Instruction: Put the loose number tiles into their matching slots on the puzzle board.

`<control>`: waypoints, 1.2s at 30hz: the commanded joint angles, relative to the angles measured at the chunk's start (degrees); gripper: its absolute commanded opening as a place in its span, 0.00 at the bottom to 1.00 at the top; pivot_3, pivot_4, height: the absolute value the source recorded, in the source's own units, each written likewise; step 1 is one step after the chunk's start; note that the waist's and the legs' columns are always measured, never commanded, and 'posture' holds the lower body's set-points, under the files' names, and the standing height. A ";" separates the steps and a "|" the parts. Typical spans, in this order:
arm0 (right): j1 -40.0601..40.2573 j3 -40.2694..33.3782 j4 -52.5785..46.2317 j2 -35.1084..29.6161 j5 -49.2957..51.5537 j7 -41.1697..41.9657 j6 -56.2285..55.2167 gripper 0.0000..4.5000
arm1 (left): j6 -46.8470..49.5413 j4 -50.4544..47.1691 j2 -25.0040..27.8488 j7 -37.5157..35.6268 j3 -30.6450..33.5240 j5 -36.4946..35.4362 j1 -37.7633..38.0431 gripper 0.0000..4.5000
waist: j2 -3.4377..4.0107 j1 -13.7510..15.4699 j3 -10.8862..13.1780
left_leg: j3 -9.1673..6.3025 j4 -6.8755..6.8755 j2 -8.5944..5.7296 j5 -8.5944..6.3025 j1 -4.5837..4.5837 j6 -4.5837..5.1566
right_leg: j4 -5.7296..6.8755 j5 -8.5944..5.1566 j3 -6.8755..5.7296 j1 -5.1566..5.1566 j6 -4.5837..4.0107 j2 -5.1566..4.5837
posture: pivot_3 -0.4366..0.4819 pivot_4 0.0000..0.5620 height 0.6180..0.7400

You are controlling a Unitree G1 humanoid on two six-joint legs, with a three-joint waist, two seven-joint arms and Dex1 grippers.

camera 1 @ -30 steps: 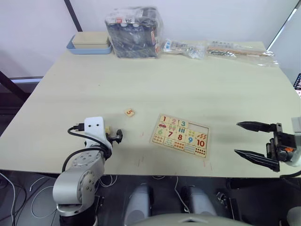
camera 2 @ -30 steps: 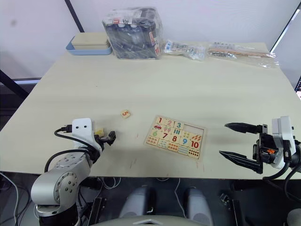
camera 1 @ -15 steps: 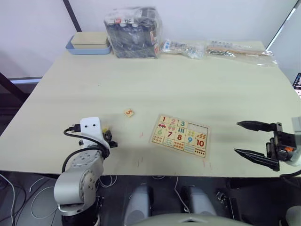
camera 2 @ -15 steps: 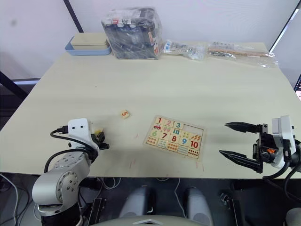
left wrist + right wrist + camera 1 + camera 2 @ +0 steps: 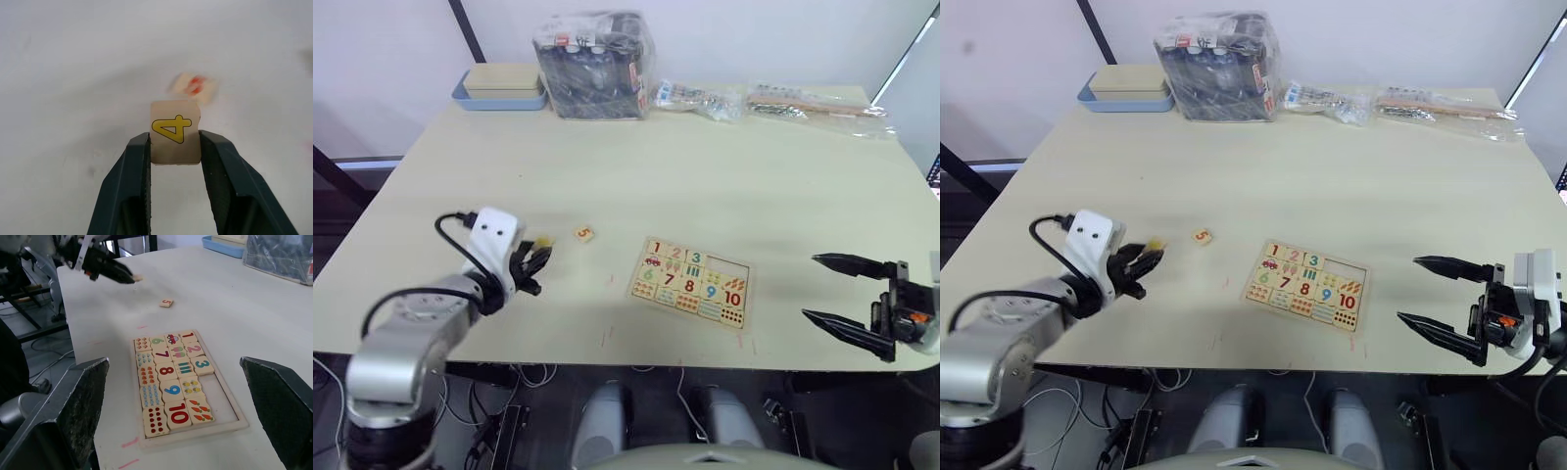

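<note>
My left gripper (image 5: 174,147) pinches the 4 tile (image 5: 175,131) tight, and the puzzle board (image 5: 690,282) lies off to my right past the loose 5 tile (image 5: 583,233), nearer my wide-open right gripper (image 5: 847,292), so I must reach across.

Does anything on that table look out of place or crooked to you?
One number tile, the 5, lies alone on the table, apart from the puzzle board. The board sits askew to the table edge, with its last two top-row slots empty.
</note>
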 commanded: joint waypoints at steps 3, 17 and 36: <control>2.01 -4.60 -2.88 0.88 0.90 -1.26 -1.72 1.00 | -14.94 9.62 11.58 -21.86 -7.58 -2.04 -9.45 0.22 | 0.13 -0.03 0.10 | 0.04 -0.02 0.00 -0.01 0.01 -0.01 | -0.04 0.00 0.01 0.00 0.00 0.00 | 0.48 0.27 1.00; 9.74 -10.49 -7.40 4.42 -0.01 -3.84 -4.74 1.00 | -29.18 37.04 3.39 -51.84 -42.54 12.74 -53.25 0.22 | 0.23 1.30 0.16 | -0.01 0.17 -0.18 0.11 -0.35 0.28 | -0.31 -0.17 0.28 0.22 0.30 0.69 | 0.48 0.27 1.00; 13.06 -12.34 -6.86 5.37 -0.99 -4.74 -7.94 1.00 | -29.34 53.68 -21.15 -58.03 -60.11 29.24 -69.43 0.22 | 0.25 1.04 0.16 | -0.17 0.25 -0.58 0.01 -0.63 0.50 | -0.29 -0.28 1.75 0.06 0.47 1.32 | 0.48 0.27 1.00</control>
